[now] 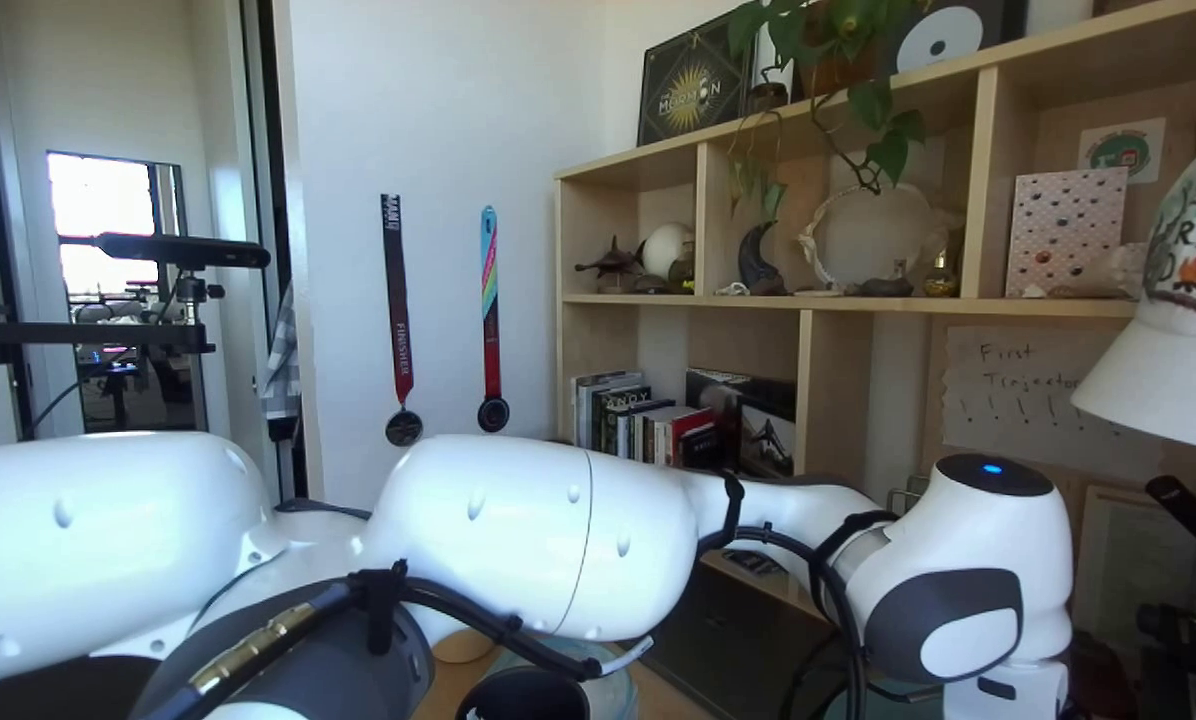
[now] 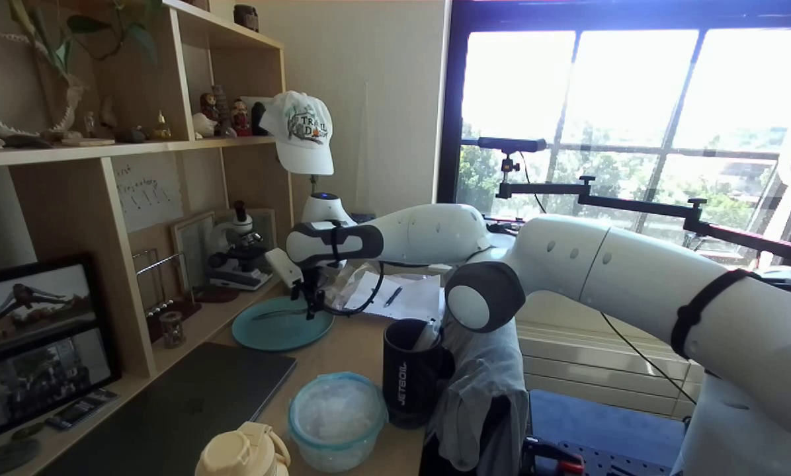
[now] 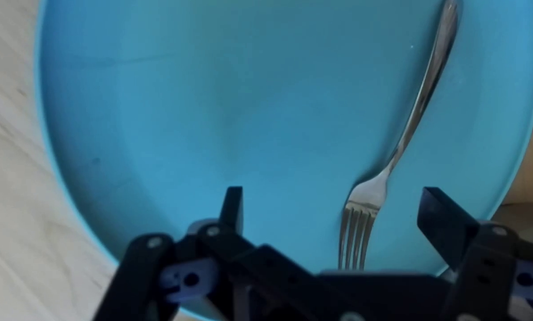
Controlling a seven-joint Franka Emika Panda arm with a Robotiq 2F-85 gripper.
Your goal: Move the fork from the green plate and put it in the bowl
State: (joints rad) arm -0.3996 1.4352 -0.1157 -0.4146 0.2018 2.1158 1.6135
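Note:
The green plate point(image 2: 263, 334) is a round teal dish on the desk by the shelf; it fills most of the wrist view point(image 3: 266, 111). A silver fork point(image 3: 418, 107) lies on it, its tines toward the gripper base and their tips hidden there. It also shows in an exterior view point(image 2: 280, 313). My gripper point(image 3: 331, 191) is open and empty, its fingers on either side of the fork's head, apart from it. It is over the plate in an exterior view point(image 2: 311, 303). The bowl point(image 2: 336, 423) is a round translucent tub with a teal rim; I cannot tell whether it is lidded.
A black Jetboil mug point(image 2: 412, 377) stands beside the bowl. A cream bottle point(image 2: 240, 453) is in front. A dark flat laptop-like slab point(image 2: 190, 403) lies along the shelf point(image 2: 131, 264). Papers with a pen point(image 2: 393, 296) lie behind the plate. A microscope point(image 2: 240, 254) stands on the shelf side.

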